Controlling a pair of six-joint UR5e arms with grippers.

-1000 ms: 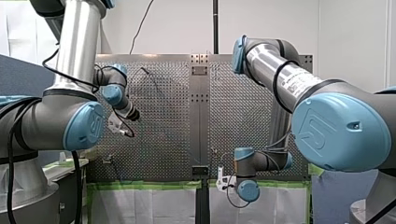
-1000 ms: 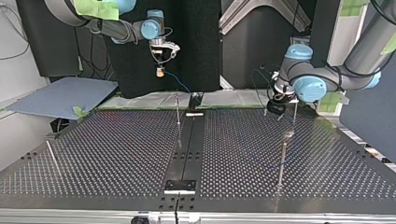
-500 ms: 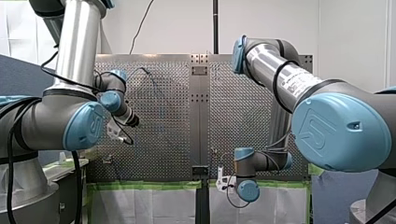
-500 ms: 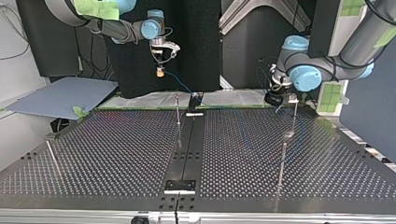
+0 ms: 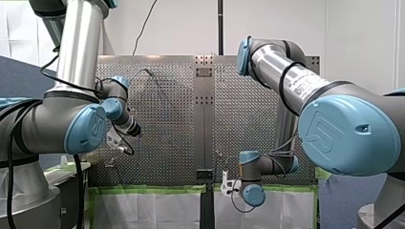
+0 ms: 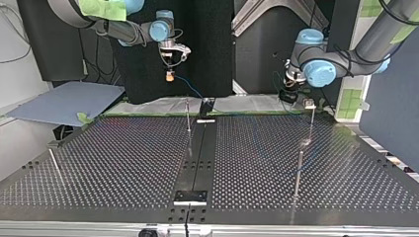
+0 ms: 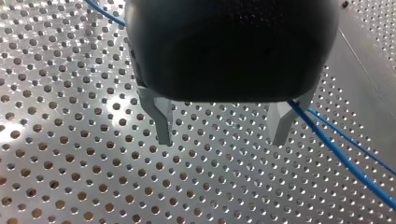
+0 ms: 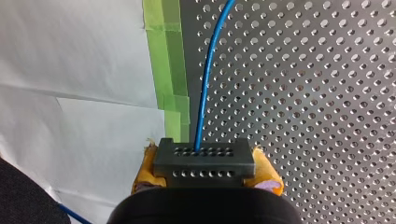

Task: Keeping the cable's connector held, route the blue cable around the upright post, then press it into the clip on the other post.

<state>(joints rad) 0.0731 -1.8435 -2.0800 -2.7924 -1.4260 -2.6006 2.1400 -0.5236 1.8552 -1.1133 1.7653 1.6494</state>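
**Connector (image 8: 204,158) clamped in the right hand (image 8: 205,172), upper left of the top view.**
The left hand (image 7: 224,128) is held apart, the blue cable (image 7: 336,154) just beside one finger; it should be enclosed loosely before being led around the upright post (image 6: 188,116).

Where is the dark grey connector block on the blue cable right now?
In the right wrist view the dark grey connector block sits between the yellow pads of my right gripper, near the green tape.
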